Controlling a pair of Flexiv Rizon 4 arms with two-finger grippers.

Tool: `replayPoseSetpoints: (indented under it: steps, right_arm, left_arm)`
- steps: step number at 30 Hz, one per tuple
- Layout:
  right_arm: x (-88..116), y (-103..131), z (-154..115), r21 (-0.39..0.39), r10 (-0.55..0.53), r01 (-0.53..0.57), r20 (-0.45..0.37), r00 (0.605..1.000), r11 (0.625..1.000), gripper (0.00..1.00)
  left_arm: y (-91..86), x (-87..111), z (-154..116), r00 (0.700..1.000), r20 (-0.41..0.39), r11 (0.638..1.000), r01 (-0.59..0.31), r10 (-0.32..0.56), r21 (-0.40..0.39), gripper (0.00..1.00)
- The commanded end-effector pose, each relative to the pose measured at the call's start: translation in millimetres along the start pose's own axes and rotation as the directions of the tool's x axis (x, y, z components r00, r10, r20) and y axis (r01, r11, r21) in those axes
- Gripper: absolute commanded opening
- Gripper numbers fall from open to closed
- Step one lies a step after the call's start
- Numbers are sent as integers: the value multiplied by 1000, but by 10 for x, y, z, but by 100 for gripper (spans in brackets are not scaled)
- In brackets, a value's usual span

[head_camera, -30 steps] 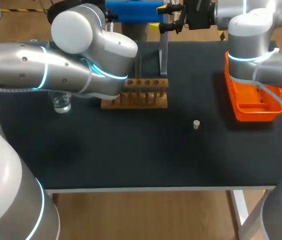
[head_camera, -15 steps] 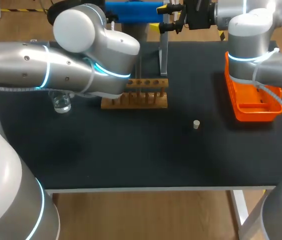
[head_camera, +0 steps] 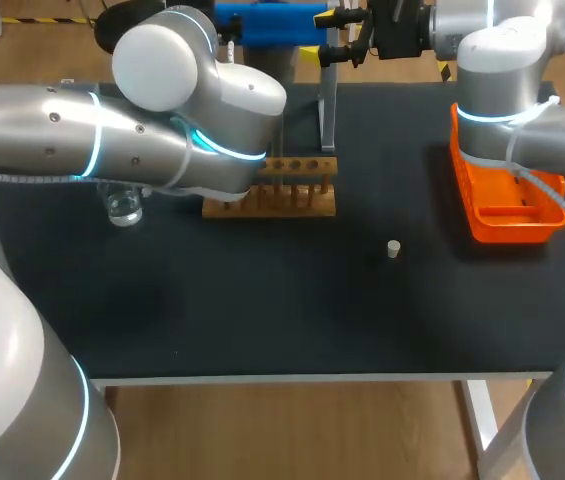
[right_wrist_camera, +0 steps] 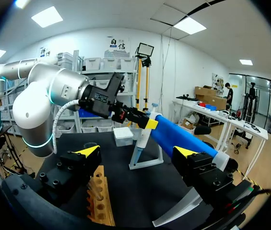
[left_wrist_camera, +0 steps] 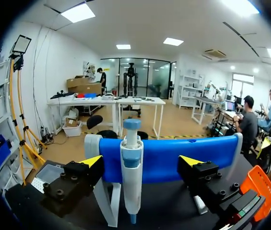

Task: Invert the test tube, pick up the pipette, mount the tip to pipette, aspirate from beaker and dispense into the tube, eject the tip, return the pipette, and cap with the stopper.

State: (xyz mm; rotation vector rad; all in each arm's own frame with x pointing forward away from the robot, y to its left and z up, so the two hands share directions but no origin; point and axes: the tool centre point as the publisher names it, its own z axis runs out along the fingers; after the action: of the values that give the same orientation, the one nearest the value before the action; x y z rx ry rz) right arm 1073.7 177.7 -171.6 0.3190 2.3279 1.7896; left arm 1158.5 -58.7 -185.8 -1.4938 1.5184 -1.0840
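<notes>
My left arm (head_camera: pixel 162 130) has edged toward the pipette (left_wrist_camera: pixel 132 177), left hand (left_wrist_camera: pixel 141 162) spread apart; right hand (right_wrist_camera: pixel 137 151) likewise.

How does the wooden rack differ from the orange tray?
The rack is brown wood with a row of holes in its top; the tray is bright orange, open, with low walls. The rack stands near the middle, by the left arm; the tray lies at the right edge, partly under the right arm. Both rest on the black table.
</notes>
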Motion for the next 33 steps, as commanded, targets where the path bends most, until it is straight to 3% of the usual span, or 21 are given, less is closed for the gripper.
replayPoseSetpoints:
  steps: [1,11,16,22,25,27,28,30,32,33]
  right_arm:
    - [-2,-1,-2,0,0,0,-1,1000,1000,100]
    - [-2,-1,-2,0,0,0,-1,1000,1000,100]
    - [-2,-1,-2,0,0,0,-1,1000,1000,100]
    - [-2,-1,-2,0,0,0,-1,1000,1000,100]
    - [-2,-1,-2,0,0,0,-1,1000,1000,100]
    - [-2,-1,-2,0,0,0,-1,1000,1000,100]
    - [-2,-1,-2,0,0,0,-1,1000,1000,100]
    - [-2,-1,-2,0,0,0,-1,1000,1000,100]
    - [-2,-1,-2,0,0,0,-1,1000,1000,100]
    - [-2,-1,-2,0,0,0,-1,1000,1000,100]
  left_arm:
    - [-56,-2,-120,1000,-15,1000,-1,1,6,100]
    - [-159,67,-487,997,-72,999,-16,19,42,100]
    - [-167,107,-698,975,-218,997,-39,53,68,100]
    - [-177,78,-958,923,-369,994,-87,108,74,100]
    - [-171,62,-1084,872,-464,988,-132,155,81,100]
    - [-167,61,-1164,804,-563,982,-141,189,127,100]
    - [-161,57,-1193,786,-581,977,-167,212,130,100]
    - [-135,63,-1265,700,-672,970,-171,244,174,100]
    - [-100,56,-1327,656,-710,966,-201,257,164,100]
    - [-80,62,-1354,614,-742,962,-209,269,176,100]
